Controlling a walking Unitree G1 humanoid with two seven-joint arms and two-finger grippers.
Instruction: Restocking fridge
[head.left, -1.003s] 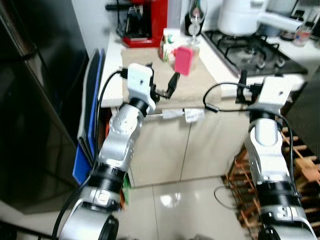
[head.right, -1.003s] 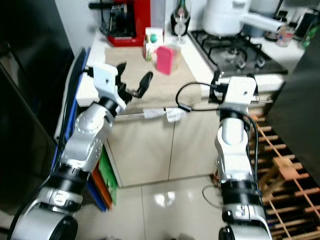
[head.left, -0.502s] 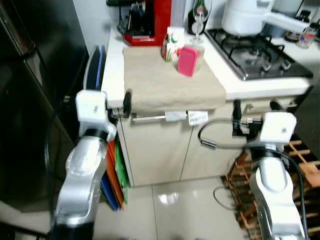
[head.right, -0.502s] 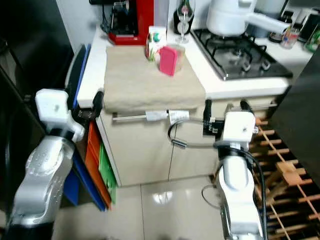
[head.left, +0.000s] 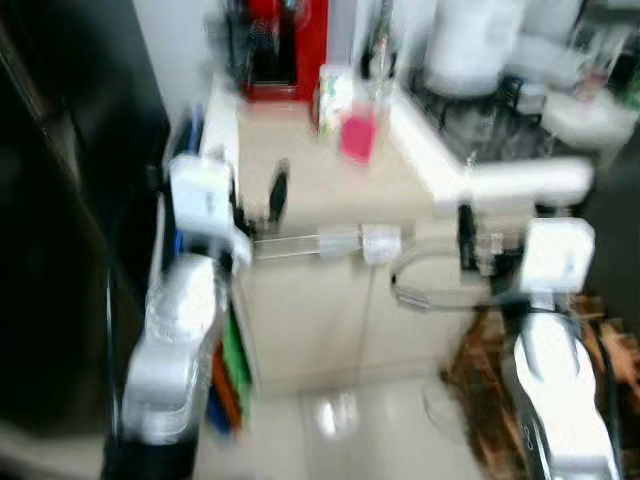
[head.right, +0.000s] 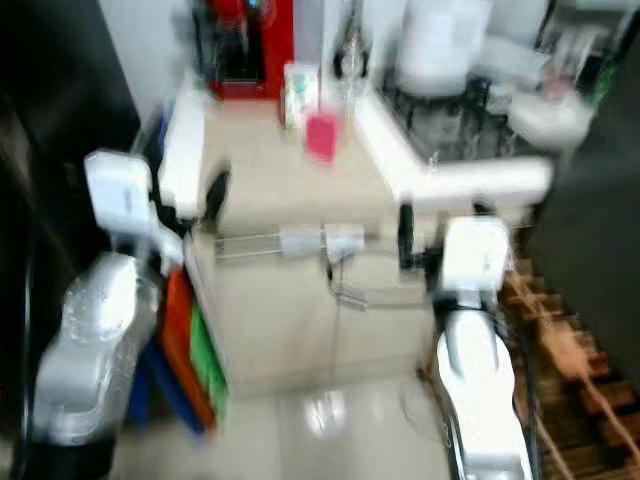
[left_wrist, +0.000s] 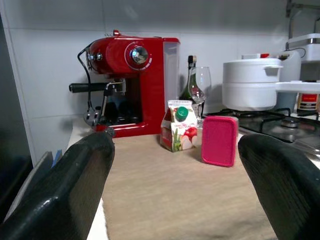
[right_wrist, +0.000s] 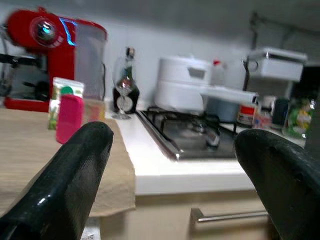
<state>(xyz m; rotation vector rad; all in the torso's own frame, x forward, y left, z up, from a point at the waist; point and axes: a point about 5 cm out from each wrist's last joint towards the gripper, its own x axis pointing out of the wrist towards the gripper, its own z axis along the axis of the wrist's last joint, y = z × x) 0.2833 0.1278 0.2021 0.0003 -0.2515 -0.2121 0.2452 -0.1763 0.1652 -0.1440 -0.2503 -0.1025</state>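
We stand in front of a kitchen counter, with the restocking barely begun as far as we can judge. At far left a dark tall surface (head.left: 50, 230), which may be the fridge, stays shut, though the head views are too blurred for us to be sure.

Next comes the left gripper (left_wrist: 172, 195), raised at the counter's front edge. Its black fingers (left_wrist: 65, 185) stand wide apart and hold nothing. In the left wrist view, a beige cloth (left_wrist: 165, 185) covers the counter. Behind the cloth sits a red coffee machine (left_wrist: 132, 82).

Near the middle of the cloth stand the likely goods for the fridge: a small juice carton (left_wrist: 176, 125) with a green cap, and just to its right a pink lidded box (left_wrist: 219, 140). Both are upright and untouched, well apart from either gripper. A wine glass (left_wrist: 201, 90) and a dark bottle (left_wrist: 190, 80) stand close behind them.

Farther right lies a gas hob (right_wrist: 190, 132) carrying a white pot (right_wrist: 182, 90). The right gripper (right_wrist: 172, 185) hovers above counter level, by the counter's front edge. Its fingers are also spread and empty.

Nothing has been lifted yet, by our reading. What remains is the whole job: grasping the carton and box, opening the fridge, and placing them inside.
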